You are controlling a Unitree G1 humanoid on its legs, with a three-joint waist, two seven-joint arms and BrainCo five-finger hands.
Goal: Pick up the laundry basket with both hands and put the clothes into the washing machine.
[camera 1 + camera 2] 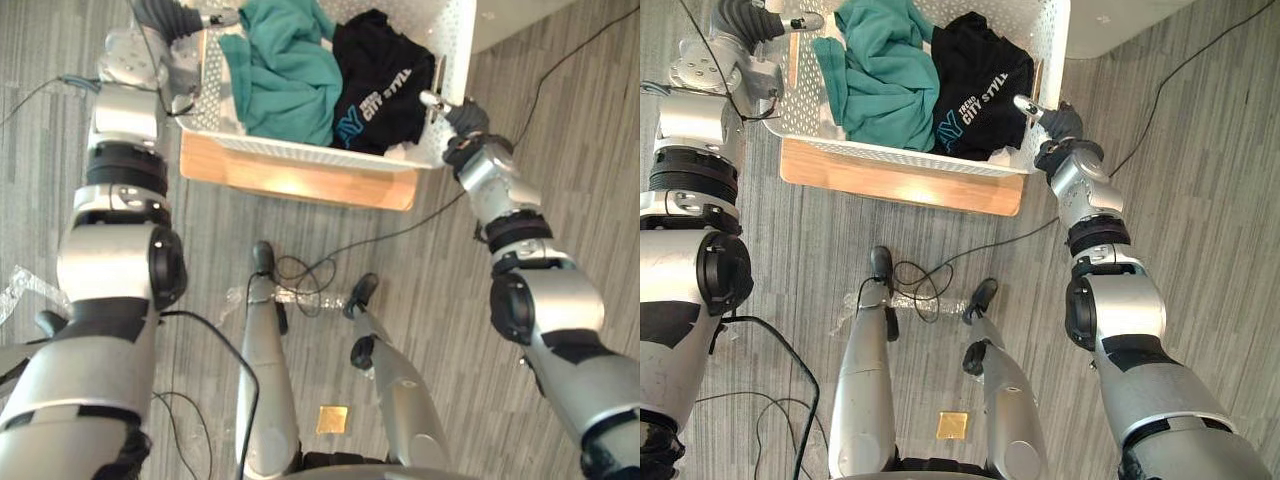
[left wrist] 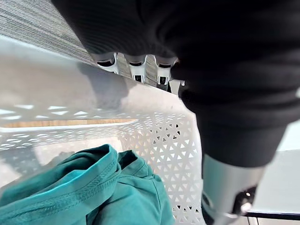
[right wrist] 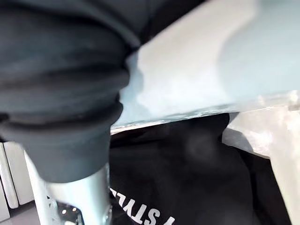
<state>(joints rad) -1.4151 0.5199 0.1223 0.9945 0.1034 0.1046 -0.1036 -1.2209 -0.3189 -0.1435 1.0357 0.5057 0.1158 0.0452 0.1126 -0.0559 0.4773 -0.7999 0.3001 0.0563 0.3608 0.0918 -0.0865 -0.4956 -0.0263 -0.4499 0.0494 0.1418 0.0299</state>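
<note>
The two robot hands are each brought up against one end of the laundry basket (image 1: 330,152). The left robot hand (image 1: 172,16) is at the basket's left end wall and the right robot hand (image 1: 462,122) at its right end wall, both at rim height. Whether either one is closed on the rim I cannot tell, because the rim hides the grip.

The white basket, with its perforated walls, seems to rest on a wooden board (image 1: 300,182) raised well above the grey floor (image 1: 560,150). It covers nearly all of the board, and only the board's near edge is bare. Inside, a teal garment (image 1: 285,75) fills the left half and a black printed shirt (image 1: 385,85) the right half, and they touch each other in the middle.

I judge that the step in hand is to secure both ends before the lift. To do it well, both holds should be firm and at the same height on the rim. The two arms should then rise together, so that the basket keeps level and the loose clothes do not slide to one end or over the wall.

The basket's mouth faces up. Its long axis seems to run from side to side, from one robot hand to the other. It is a little slanted, with the right end nearer to the robot. Its far side is cut off by the view's edge.
</note>
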